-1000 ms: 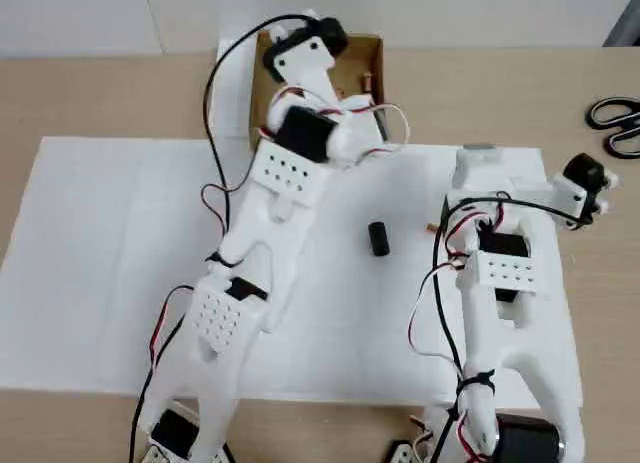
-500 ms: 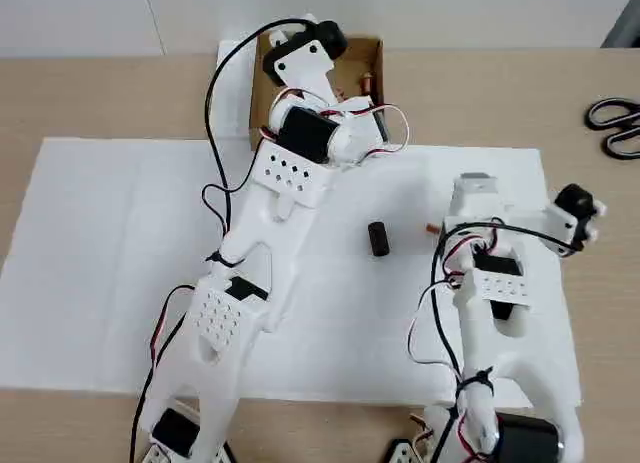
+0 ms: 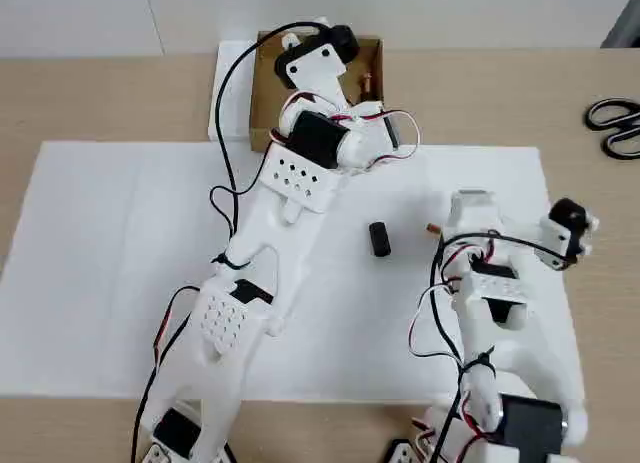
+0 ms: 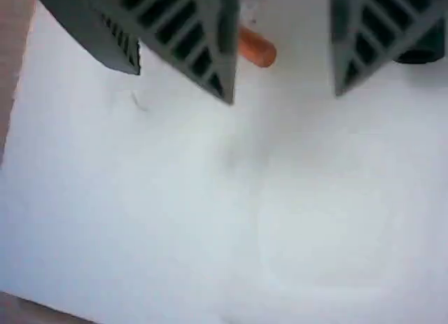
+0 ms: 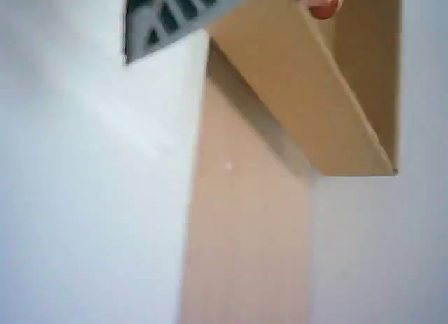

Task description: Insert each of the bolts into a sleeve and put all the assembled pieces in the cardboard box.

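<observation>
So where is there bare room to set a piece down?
The white sheet outside the arm stretched over the cardboard box is bare. Between the arms, the black cylindrical sleeve and orange bolt crowd it.

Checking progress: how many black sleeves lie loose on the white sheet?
1. The black sleeve lies near the middle of the white sheet, apart from the orange bolt; others may be hidden from the camera.

You have a light wooden table [image 3: 100, 93] with a white sheet [image 3: 120, 263] spread over most of it. On the sheet lie a black sleeve [image 3: 379, 238] and, near it, an orange bolt [image 3: 432, 227]. The cardboard box [image 3: 376, 58] sits at the sheet's far edge. Scissors [image 3: 622, 129] rest on bare wood, well apart.
</observation>
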`<control>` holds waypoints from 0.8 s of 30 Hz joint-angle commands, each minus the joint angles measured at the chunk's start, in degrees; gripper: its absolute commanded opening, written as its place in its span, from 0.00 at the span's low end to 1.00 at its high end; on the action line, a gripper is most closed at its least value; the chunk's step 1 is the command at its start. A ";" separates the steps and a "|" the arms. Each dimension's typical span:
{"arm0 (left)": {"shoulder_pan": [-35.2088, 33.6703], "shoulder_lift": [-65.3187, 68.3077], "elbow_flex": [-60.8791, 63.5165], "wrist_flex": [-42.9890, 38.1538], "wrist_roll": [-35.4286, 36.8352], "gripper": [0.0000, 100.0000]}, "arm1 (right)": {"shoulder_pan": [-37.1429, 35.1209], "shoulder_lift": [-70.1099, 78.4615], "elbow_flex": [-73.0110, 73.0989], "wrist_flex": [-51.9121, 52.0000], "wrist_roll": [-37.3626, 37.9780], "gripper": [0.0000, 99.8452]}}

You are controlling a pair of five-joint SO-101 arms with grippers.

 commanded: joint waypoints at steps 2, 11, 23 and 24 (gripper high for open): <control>0.26 -8.35 -0.31 1.05 0.09 0.09 | 0.66 6.37 -0.53 -6.81 -3.69 0.15; 0.35 -12.40 3.47 1.05 -2.02 0.03 | 0.57 6.64 -0.53 -7.69 -0.53 0.04; 0.35 -12.48 5.85 1.05 -3.52 0.01 | -0.40 6.55 -0.70 -7.78 0.88 0.03; 0.26 -12.48 5.85 1.05 -3.52 0.01 | -0.48 6.46 -0.70 -7.78 1.85 0.03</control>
